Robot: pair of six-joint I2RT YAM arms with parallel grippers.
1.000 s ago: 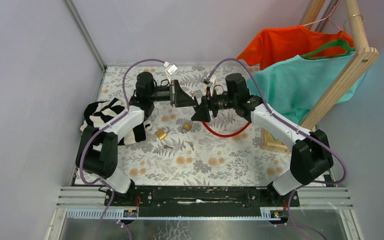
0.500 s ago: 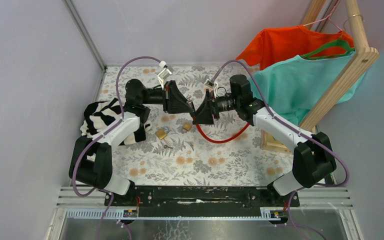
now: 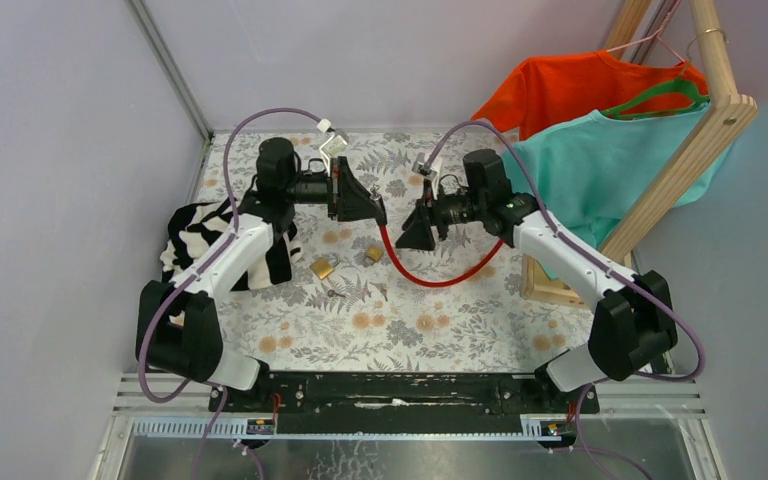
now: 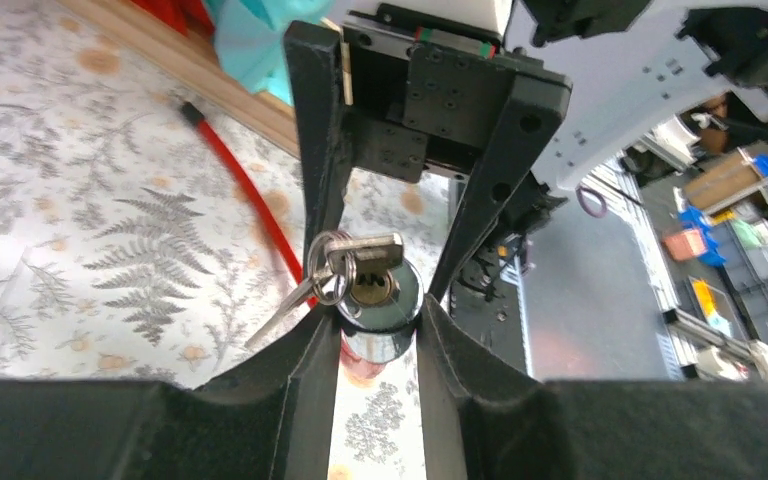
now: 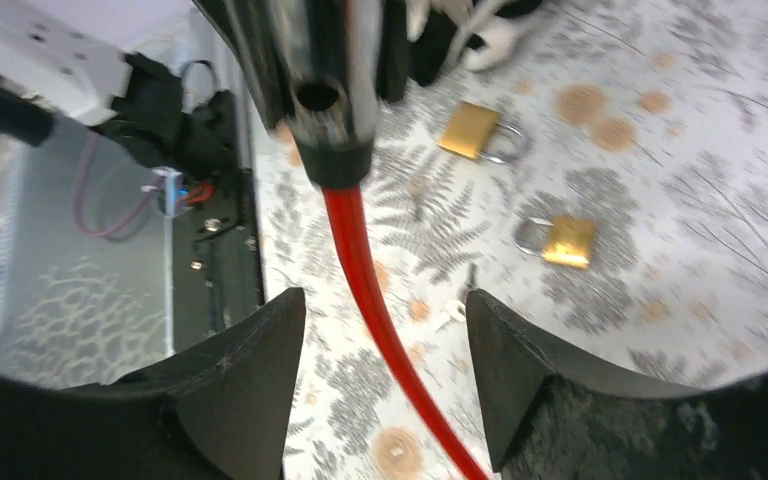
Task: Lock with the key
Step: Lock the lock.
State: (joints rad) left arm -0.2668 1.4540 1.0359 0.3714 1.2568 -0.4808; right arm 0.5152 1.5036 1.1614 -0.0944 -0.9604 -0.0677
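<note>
**Top external.** A fern-printed table (image 3: 440, 320) is enclosed by plain pale walls (image 3: 60, 150). A wooden rack (image 3: 705, 130) with an orange shirt (image 3: 570, 85) and a teal shirt (image 3: 610, 170) stands at the right, and a striped cloth (image 3: 195, 235) lies at the left. The left gripper (image 3: 375, 210) and right gripper (image 3: 410, 232) face each other above the far middle of the table, close but apart. A red cable (image 3: 440, 282) sags from between them to the table. Two brass padlocks (image 3: 322, 268) and a loose key (image 3: 335, 293) lie nearer, clear of both arms.

**Left wrist.** The left gripper is clamped on the chrome lock cylinder (image 4: 378, 335), which is held in the air. The key (image 4: 370, 255) is seated in its face, with a key ring (image 4: 325, 275) and a spare key dangling beside it. The right gripper's fingers stand spread to either side of the key, touching nothing.

**Right wrist.** The jaws are seen wide apart and empty. The cylinder's far end and the cable are in line ahead.

**Handling (judged).** The cylinder is taken to be rigid, smooth and liable to slip under torque. The key is small, thin and stiff, and is best pinched across the flat faces of its bow. The cable is springy and may tug at the cylinder.

**Obstructions (judged).** The ring and spare key crowd the bow on one side and could be caught in the pinch.
</note>
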